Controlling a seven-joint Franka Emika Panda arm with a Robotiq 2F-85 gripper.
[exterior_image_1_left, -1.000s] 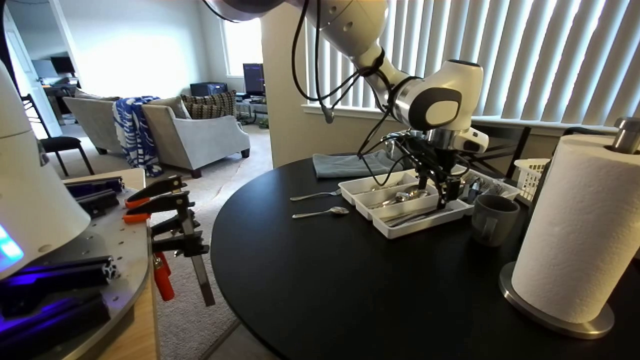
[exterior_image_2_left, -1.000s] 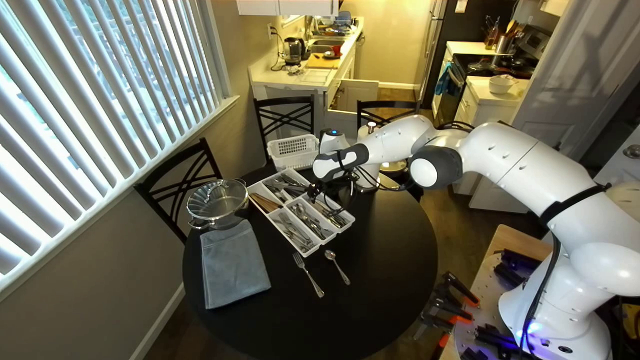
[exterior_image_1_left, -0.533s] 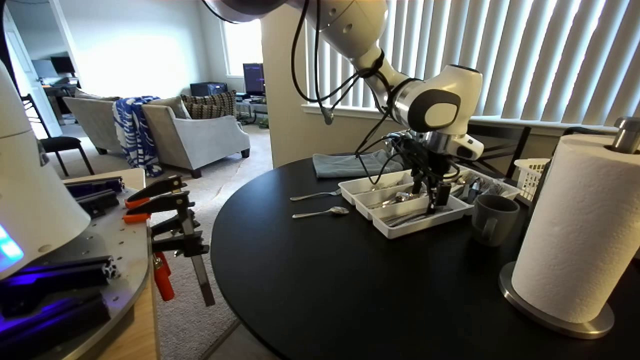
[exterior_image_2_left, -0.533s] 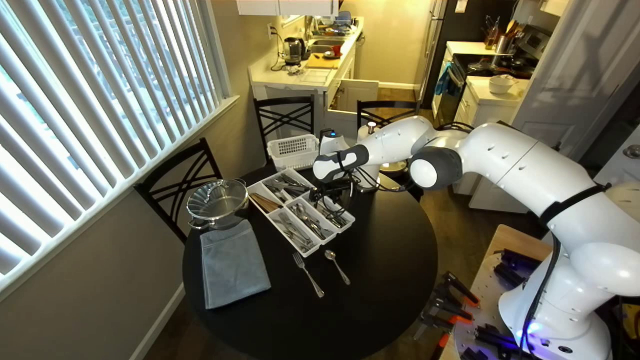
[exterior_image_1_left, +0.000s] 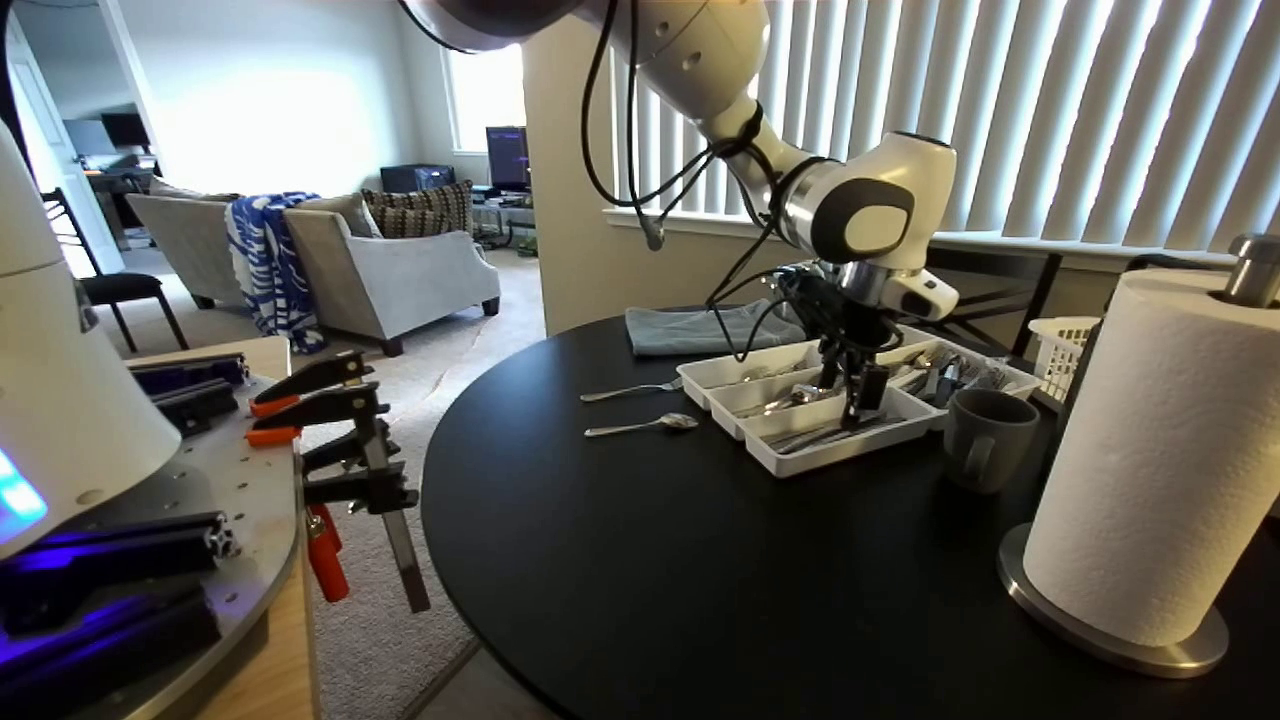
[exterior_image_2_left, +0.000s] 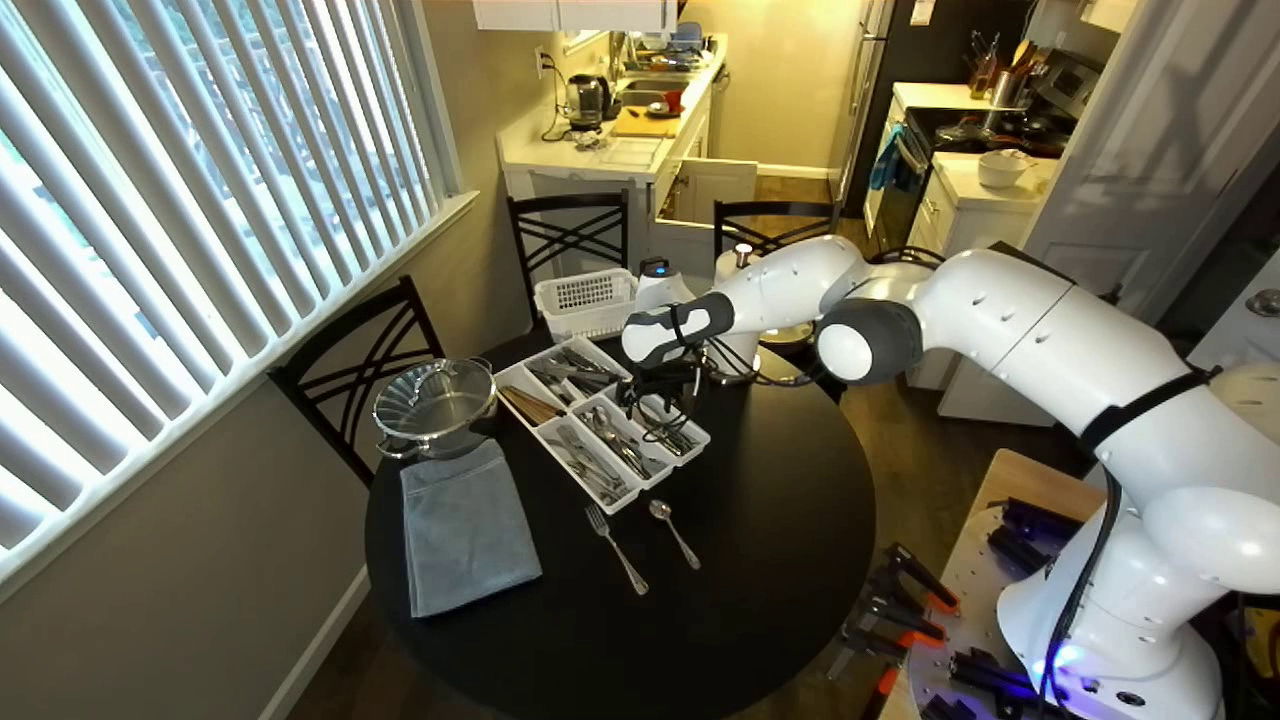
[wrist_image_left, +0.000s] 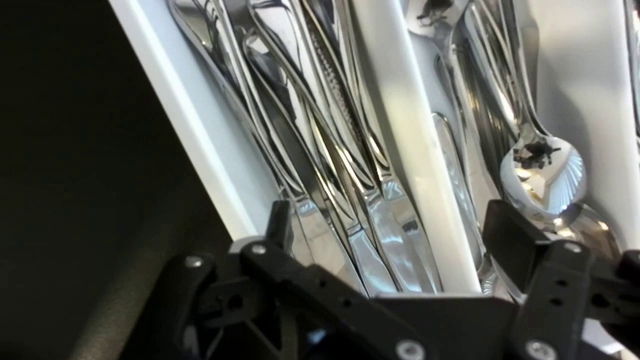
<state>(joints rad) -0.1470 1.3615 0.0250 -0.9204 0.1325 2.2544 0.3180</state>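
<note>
White, one divided tray stands on the table, its nearest compartment in an exterior view holding several overlapping knives, exact count unclear. One hand hangs over them, two fingers well apart; contact cannot be told. In that view one fork and one spoon lie left, one grey mug and one paper-towel roll stand right.

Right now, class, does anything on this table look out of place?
Yes: a fork and a spoon lie on the dark tabletop, outside the white tray, which looks odd because other cutlery sits inside its compartments.
</note>
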